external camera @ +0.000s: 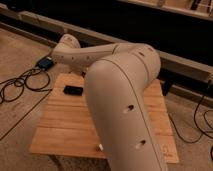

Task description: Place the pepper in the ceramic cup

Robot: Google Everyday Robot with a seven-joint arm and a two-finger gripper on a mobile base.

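My own arm fills the middle of the camera view, a thick cream link running from the lower right up to a joint at the upper left. My gripper is out of view, hidden behind or beyond this arm, and it is shut. Whether it holds anything does not show. The pepper and the ceramic cup are both hidden. The wooden table lies under the arm.
A small flat black rectangular object lies on the table's left part. A tiny pale thing peeks out by the arm near the front edge. Cables and a dark box lie on the floor at left. A dark ledge runs behind.
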